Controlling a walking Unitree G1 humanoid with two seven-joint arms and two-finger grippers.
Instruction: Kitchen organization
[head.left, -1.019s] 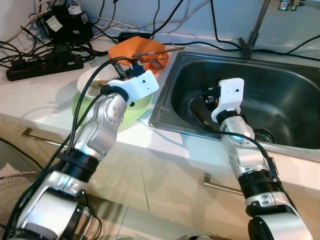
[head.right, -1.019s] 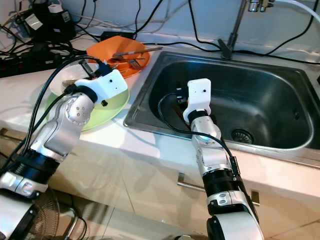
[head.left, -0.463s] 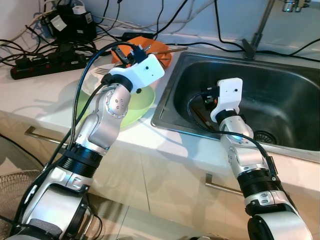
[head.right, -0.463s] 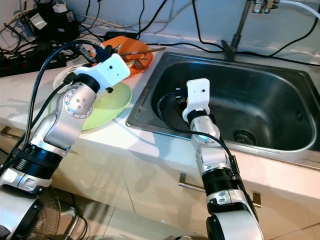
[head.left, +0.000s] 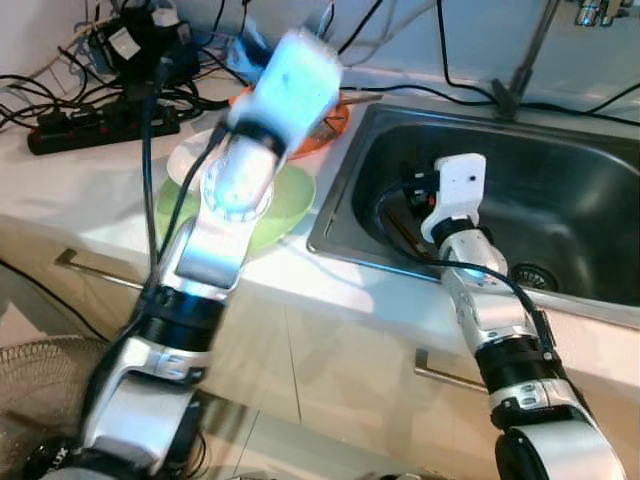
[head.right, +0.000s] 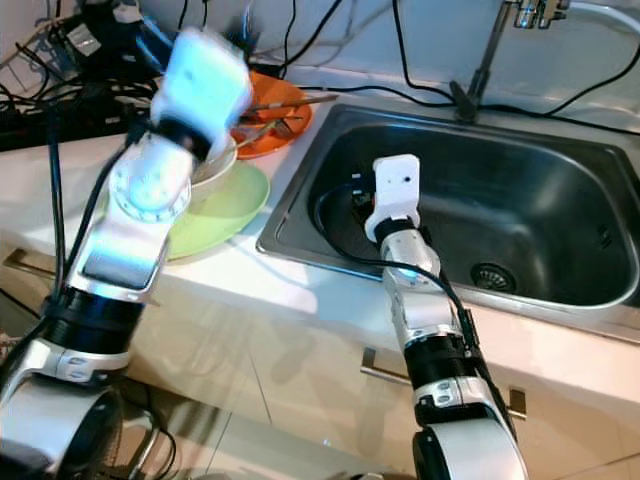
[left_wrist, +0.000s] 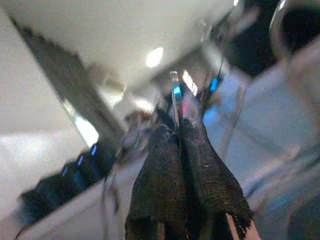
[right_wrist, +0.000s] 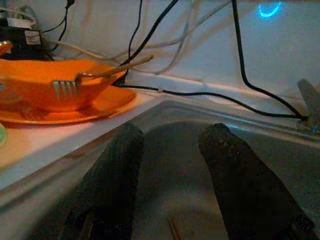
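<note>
My left arm is raised above the counter and blurred, its white wrist housing (head.left: 300, 70) over the orange plate (head.left: 338, 115). In the left wrist view, my left gripper (left_wrist: 178, 127) is shut on a thin metal utensil (left_wrist: 174, 95) that sticks out past the fingertips. A green plate (head.left: 288, 205) with a white bowl (head.left: 188, 160) on it lies under the arm. My right gripper (right_wrist: 167, 135) stands open above the steel sink (head.left: 590, 200), with nothing between its fingers. A fork (right_wrist: 65, 88) rests in an orange bowl (right_wrist: 30, 95) on the orange plate.
A black power strip (head.left: 90, 130) and a tangle of cables lie at the back left of the counter. The faucet (head.left: 530, 50) rises behind the sink, and the drain (head.left: 527, 272) is at its bottom. Cabinet handles (head.left: 450, 370) sit below the counter edge.
My left arm has swung up from the green plate and white bowl to high above the orange plate, with the utensil in its fingers. The right arm has stayed still.
</note>
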